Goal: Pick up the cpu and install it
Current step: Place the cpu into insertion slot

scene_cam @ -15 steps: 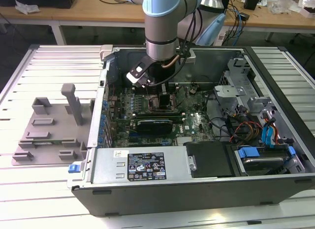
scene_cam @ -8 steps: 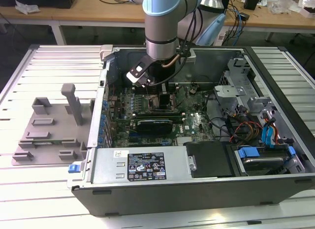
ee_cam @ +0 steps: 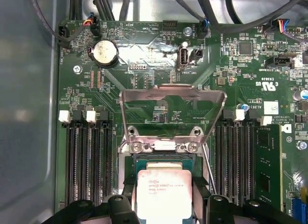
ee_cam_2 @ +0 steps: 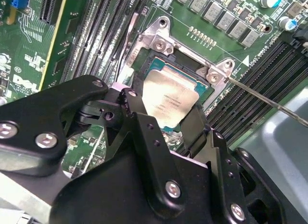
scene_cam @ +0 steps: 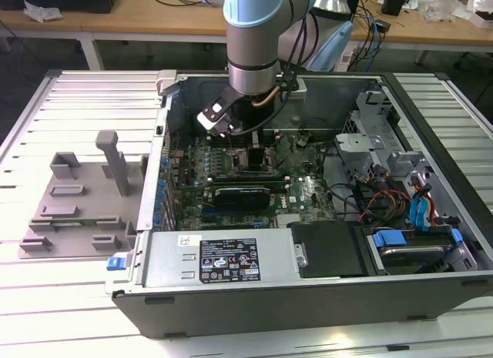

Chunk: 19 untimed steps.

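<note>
1. Fingers [ee_cam_2: 136, 113] sat partly open, apparently clamped on two opposite edges of the cpu [ee_cam: 164, 192], which lay square over the socket [ee_cam: 129, 168], low in its opening.
2. Judged risk: any tilt, slip or offset against the socket could bend its contacts or leave the chip unseated.
3. Seen over the socket, the cpu looked flat and silver-topped, faintly printed, with a thin teal rim.

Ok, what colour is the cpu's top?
The cpu top is silver, best seen in the first wrist view.
</note>
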### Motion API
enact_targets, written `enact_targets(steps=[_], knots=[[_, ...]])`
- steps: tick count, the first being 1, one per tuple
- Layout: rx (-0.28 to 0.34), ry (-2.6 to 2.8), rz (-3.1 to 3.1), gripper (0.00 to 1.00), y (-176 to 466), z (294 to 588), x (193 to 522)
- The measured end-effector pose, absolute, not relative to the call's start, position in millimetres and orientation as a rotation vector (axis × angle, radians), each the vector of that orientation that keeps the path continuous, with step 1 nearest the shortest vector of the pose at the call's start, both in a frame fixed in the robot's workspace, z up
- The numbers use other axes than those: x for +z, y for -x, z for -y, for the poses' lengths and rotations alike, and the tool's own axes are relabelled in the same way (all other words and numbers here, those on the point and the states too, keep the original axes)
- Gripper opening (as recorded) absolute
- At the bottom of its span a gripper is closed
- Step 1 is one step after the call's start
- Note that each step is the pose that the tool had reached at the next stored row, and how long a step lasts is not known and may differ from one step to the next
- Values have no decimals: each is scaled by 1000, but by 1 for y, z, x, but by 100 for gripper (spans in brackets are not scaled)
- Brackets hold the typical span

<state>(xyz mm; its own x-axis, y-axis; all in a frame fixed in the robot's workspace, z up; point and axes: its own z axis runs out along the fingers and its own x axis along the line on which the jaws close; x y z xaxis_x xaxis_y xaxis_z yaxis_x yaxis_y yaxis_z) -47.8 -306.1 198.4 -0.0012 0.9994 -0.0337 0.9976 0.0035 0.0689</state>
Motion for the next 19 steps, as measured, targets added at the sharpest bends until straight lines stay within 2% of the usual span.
enact_targets(steps=[19], knots=[[52,-2160,-2192,55,47,309,194]])
